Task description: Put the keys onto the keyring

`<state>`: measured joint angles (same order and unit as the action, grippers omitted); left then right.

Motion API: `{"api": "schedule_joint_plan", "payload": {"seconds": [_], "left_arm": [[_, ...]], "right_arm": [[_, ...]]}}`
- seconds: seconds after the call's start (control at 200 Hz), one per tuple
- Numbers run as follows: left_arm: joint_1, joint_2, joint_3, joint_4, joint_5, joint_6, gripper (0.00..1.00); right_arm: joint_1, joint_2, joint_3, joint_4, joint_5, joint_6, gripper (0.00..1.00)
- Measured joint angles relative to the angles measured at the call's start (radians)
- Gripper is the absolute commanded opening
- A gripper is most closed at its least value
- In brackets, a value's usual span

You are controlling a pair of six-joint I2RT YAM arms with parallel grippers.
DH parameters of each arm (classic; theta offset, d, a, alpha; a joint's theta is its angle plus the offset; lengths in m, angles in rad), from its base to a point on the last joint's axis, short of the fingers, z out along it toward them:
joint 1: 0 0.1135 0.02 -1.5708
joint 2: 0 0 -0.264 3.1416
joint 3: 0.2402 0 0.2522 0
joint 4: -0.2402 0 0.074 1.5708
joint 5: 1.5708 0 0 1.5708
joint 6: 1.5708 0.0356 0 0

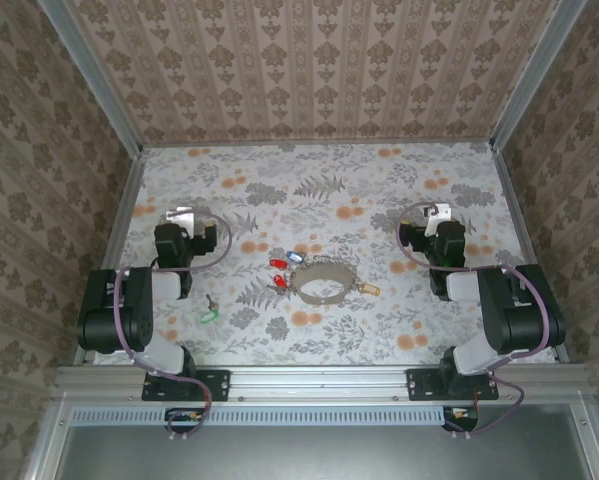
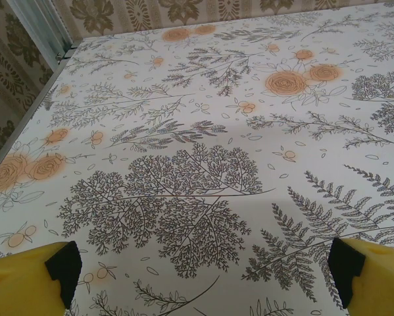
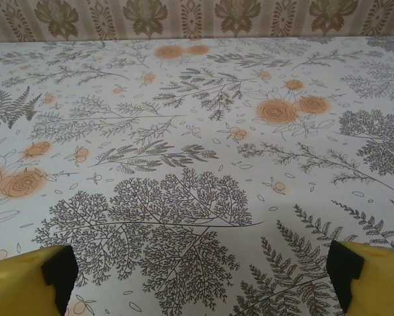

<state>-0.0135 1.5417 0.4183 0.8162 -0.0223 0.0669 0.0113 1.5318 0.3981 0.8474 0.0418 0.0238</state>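
The keyring (image 1: 324, 285), a broad grey loop, lies flat on the flowered table between the two arms. Around it are small keys: a red one (image 1: 277, 263) and a blue one (image 1: 297, 257) at its upper left, another red one (image 1: 277, 283) against its left side, a brass one (image 1: 367, 288) at its right, and a green one (image 1: 210, 311) apart to the left by the left arm. My left gripper (image 1: 184, 220) (image 2: 206, 276) is open over bare cloth, left of the keys. My right gripper (image 1: 434, 217) (image 3: 197, 273) is open too, right of the ring.
Patterned walls and aluminium rails (image 1: 119, 215) close in the table on three sides. Each wrist view looks along flowered cloth (image 2: 203, 164) toward the back wall (image 3: 197, 16), with yellow fingers (image 2: 25, 276) at the lower corners.
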Motion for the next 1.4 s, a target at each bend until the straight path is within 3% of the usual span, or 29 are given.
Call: {"api": "schedule_joint_plan", "payload": {"seconds": [1.245,1.405], "left_arm": [[-0.005,-0.005,-0.003,0.000,0.003,0.000,1.00],[-0.097,-0.261,-0.006,-0.222,-0.050,-0.011,1.00]], "right_arm": [[-0.001,-0.019,-0.005,-0.011,0.029,0.015,1.00],[-0.007,-0.216,-0.061,-0.085,0.059,0.050,1.00]]}}
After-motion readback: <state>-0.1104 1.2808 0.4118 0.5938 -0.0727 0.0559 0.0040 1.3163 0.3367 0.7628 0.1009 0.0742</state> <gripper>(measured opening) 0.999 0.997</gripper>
